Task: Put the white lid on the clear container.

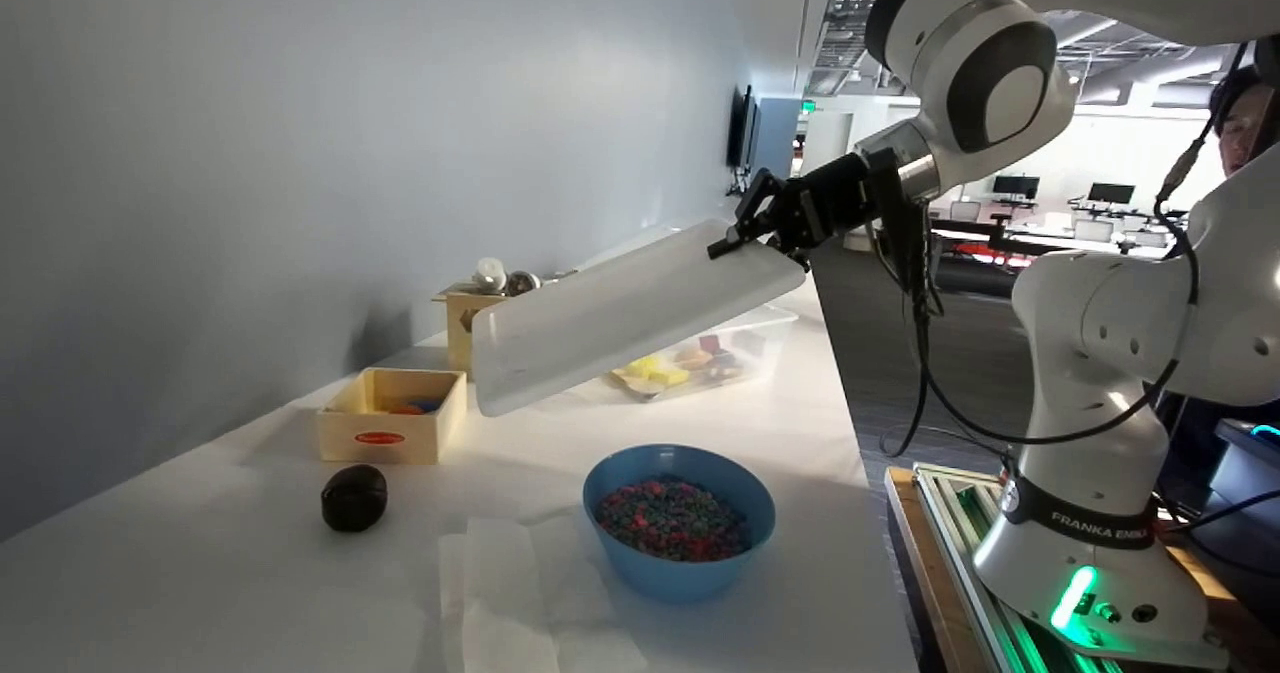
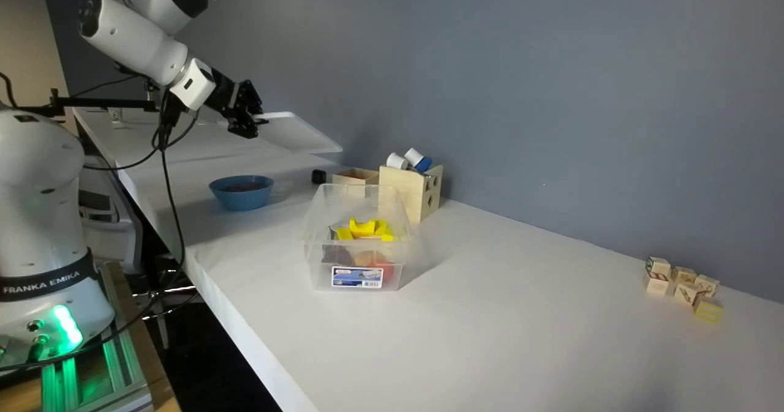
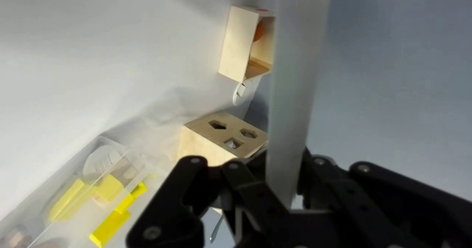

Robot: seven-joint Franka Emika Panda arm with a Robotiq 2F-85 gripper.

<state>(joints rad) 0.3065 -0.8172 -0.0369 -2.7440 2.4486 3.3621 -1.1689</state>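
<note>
The white lid [image 1: 620,313] is a long flat white panel, held in the air and tilted. My gripper [image 1: 757,245] is shut on it near one end. In the wrist view the lid [image 3: 297,74] stands nearly edge-on between the fingers [image 3: 278,178]. In an exterior view the lid [image 2: 297,133] slopes away from the gripper [image 2: 260,121] toward the wall. The clear container [image 2: 315,265] stands open on the table with yellow pieces and other items inside. It shows partly behind the lid in an exterior view [image 1: 775,338] and at the lower left in the wrist view [image 3: 75,163].
A blue bowl [image 1: 680,573] with small coloured bits stands near a white cloth [image 1: 540,593]. A black object [image 1: 354,498], a wooden tray [image 1: 392,433] and a wooden box with holes [image 2: 410,191] sit along the wall. Several wooden blocks [image 2: 686,283] lie beyond the container.
</note>
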